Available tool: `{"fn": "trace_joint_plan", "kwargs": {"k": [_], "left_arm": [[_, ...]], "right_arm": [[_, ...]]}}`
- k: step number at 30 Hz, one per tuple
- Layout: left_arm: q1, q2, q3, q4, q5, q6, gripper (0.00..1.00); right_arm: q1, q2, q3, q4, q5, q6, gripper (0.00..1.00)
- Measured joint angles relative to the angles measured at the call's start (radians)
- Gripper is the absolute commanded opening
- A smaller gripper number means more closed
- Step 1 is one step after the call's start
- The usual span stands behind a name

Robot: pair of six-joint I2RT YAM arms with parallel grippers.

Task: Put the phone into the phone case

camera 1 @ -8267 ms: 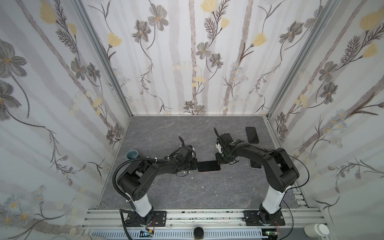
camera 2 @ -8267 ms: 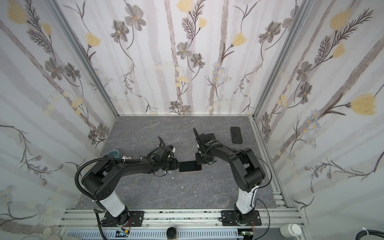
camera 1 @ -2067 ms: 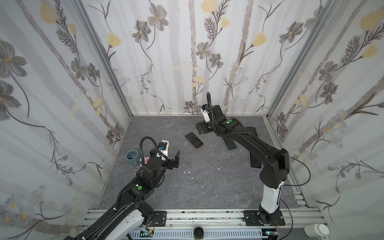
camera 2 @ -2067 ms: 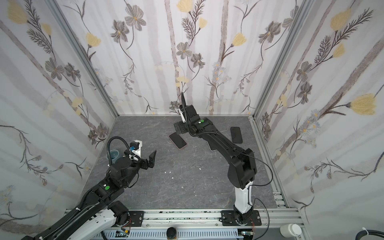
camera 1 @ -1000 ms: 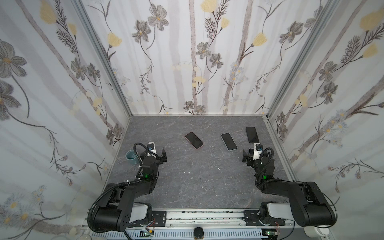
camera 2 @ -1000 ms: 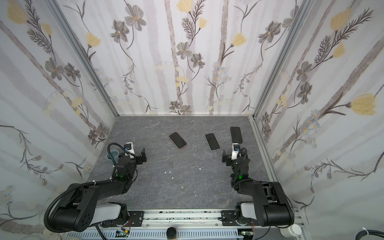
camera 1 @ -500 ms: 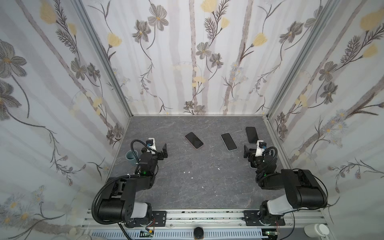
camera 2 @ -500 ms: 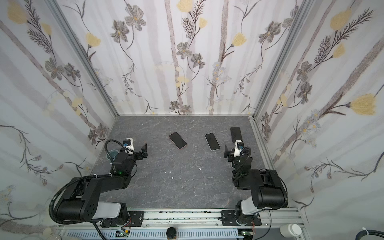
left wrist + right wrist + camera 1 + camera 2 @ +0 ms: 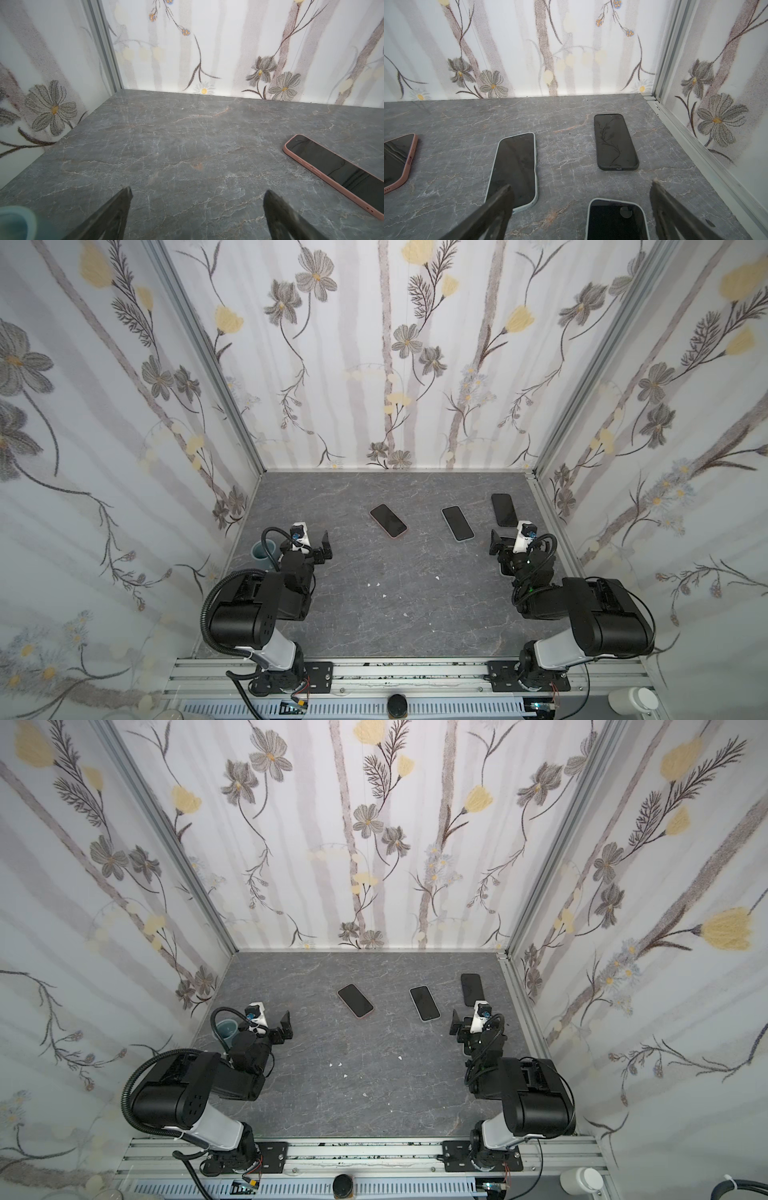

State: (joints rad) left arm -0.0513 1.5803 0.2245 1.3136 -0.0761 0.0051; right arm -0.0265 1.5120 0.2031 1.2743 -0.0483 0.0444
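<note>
Pink-cased phone (image 9: 388,520), dark screen up; L gripper (image 9: 198,194), R gripper (image 9: 582,185) spread, empty.

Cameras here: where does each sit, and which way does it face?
Top view: high over the front rail, looking down toward the back wall; left arm and right arm show.
Top view: beside it, facing the same back wall; both arms show.
Left wrist: behind the open left gripper, facing the back left corner; fingers show.
Right wrist: behind the open right gripper, facing the back right corner; fingers show.
Both wrist views show the pink-cased phone.
</note>
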Motion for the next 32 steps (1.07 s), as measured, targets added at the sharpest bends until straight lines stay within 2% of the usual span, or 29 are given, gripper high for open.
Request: {"fn": "trace_joint_plan", "kwargs": {"k": [9,32], "left_arm": [[0.026,0.003,0.02,-0.009,-0.017,-0.039,1.0],[0.026,0.003,0.02,-0.009,-0.017,-0.043,1.0]], "right_arm": [[0.01,0.0,-0.009,0.002,0.057,0.008,1.0],[0.011,0.0,-0.011,0.007,0.074,0.008,1.0]]}}
